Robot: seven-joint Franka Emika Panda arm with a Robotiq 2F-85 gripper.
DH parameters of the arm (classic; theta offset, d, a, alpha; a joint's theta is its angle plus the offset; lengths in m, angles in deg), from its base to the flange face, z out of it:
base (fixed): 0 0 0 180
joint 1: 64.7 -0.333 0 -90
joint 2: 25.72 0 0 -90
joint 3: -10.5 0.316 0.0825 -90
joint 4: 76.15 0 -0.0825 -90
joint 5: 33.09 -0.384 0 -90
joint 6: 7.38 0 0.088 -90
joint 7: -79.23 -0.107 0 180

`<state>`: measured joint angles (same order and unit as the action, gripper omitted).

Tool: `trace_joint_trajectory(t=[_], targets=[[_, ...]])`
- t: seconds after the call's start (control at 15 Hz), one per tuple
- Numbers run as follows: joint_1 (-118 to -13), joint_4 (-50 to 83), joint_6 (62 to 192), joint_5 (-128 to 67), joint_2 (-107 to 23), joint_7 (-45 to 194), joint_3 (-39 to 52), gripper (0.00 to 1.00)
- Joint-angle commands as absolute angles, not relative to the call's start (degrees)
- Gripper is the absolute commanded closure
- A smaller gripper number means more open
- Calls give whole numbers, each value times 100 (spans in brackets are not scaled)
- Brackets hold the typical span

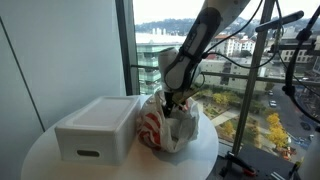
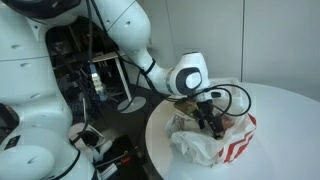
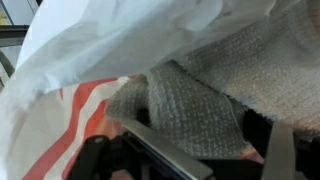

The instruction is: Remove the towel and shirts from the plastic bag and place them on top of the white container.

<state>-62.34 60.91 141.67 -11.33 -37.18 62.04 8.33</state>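
1. In an exterior view the arm comes in from the upper right and slopes down toward the table. The wrist is bent so the gripper points down into the mouth of the bag.
2. In an exterior view the arm reaches in from the upper left. Its round wrist housing sits just above the bag, and black cables loop off the wrist.
3. There the gripper is tilted downward and sunk among the bag's upper folds.
4. In the wrist view the gripper has its jaws spread wide. The dark fingers show along the bottom edge, well apart.
5. The towel is a grey-beige knit cloth inside the bag. It is bunched in the space between the fingers, under a sheet of white plastic.
6. We cannot tell whether the pads touch the cloth; we see no pinch on it.
7. Red stripes of the bag run along the left of the wrist view.
8. The bag stands upright on the table, mouth up, with its red rings showing in both exterior views.
9. The container sits just beside the bag with its lid on and the handle slot facing the camera. We cannot tell whether the two touch.
10. The table is round and white, and it carries both the bag and the container.
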Motion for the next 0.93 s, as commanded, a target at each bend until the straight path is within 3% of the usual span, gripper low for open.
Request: trace_joint_trajectory(t=[0.0, 0.53, 0.87], targets=[[-6401, 5828, 14172, -1363, -4001, 6165, 660, 34], [-6360, 5757, 13250, -2578, -3657, 6256, 753, 93], [-6353, 5691, 12464, -3022, -3265, 5956, 699, 92]])
